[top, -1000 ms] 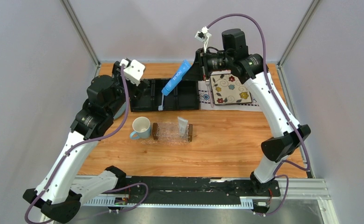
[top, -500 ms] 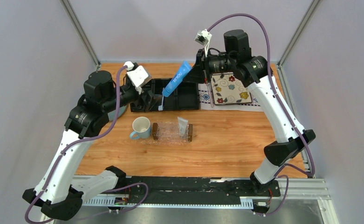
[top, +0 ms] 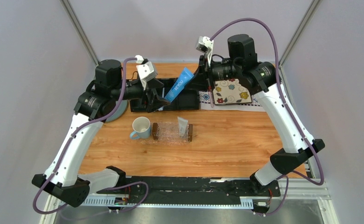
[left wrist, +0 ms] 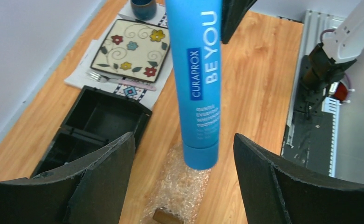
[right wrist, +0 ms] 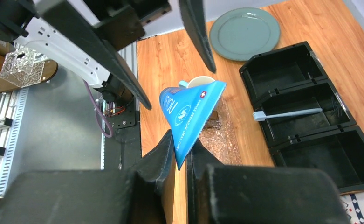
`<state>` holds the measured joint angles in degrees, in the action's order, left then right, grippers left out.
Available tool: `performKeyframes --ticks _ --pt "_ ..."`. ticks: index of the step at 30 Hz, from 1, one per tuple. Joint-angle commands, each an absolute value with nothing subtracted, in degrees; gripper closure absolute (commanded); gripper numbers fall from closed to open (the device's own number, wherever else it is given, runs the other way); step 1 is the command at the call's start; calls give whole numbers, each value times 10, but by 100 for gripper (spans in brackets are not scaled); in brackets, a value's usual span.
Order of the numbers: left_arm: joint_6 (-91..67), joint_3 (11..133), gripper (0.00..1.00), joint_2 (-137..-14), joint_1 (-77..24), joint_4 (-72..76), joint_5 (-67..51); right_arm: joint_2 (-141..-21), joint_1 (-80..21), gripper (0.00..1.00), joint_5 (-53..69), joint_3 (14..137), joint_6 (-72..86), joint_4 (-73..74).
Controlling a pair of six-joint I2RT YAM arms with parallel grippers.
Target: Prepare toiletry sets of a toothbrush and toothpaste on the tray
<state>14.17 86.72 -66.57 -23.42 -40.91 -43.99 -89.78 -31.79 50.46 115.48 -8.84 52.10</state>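
My right claw point(right wrist: 181, 142) pinched the toothpaste point(left wrist: 199, 79), its cap end lying between my wide-open left claw point(left wrist: 183, 139), apparently untouched

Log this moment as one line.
left gripper: open, aimed at toothpaste tube | right gripper: shut on tube's crimped end | toothbrush: in organizer middle compartment | tray: no toothbrush

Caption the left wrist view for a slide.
Open left claw flanks blue plastic toothpaste tube; clear textured tray lies beyond.

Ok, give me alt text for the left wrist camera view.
A blue toothpaste tube points cap-first between the left gripper's open fingers, touching neither, with the clear tray beyond its cap. A black organizer and floral plate lie on the wooden table.
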Motion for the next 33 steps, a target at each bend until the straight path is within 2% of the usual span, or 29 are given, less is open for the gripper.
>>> performKeyframes --ticks 1,9,11,12,14,15,17,18,19,24,26,27,28,30,31,33 --pt "127 895 15 -683 -230 -410 -526 -858 -330 100 505 1152 -117 509" --pt "107 901 15 -716 -231 -403 -612 -844 -344 100 497 1130 -120 497" --pt "101 901 19 -722 -230 -403 -629 -843 -347 100 493 1126 -121 493" --pt "99 901 30 -724 -230 -406 -640 -843 -348 100 492 1124 -121 490" --pt "101 901 43 -729 -230 -410 -647 -845 -352 100 486 1125 -121 488" --pt "103 900 56 -729 -231 -417 -649 -845 -353 100 484 1126 -122 487" --pt "112 898 73 -730 -231 -424 -650 -847 -356 99 479 1127 -121 486" --pt "116 897 91 -730 -230 -431 -649 -847 -358 99 478 1128 -121 484" --pt "122 897 100 -729 -230 -433 -647 -848 -359 99 476 1128 -120 483" --pt "125 896 100 -722 -230 -434 -637 -853 -360 99 469 1128 -112 478" --pt "125 895 100 -719 -230 -433 -628 -853 -363 92 461 1128 -111 477" --pt "124 892 100 -717 -230 -432 -615 -852 -362 85 459 1127 -112 480" --pt "125 891 100 -713 -230 -431 -608 -851 -363 66 454 1124 -112 480" --pt "128 887 100 -708 -230 -430 -587 -846 -363 54 448 1124 -114 481" --pt "132 886 100 -703 -231 -429 -581 -844 -363 44 441 1125 -114 480" --pt "136 881 100 -700 -231 -429 -567 -843 -363 36 436 1132 -113 482"
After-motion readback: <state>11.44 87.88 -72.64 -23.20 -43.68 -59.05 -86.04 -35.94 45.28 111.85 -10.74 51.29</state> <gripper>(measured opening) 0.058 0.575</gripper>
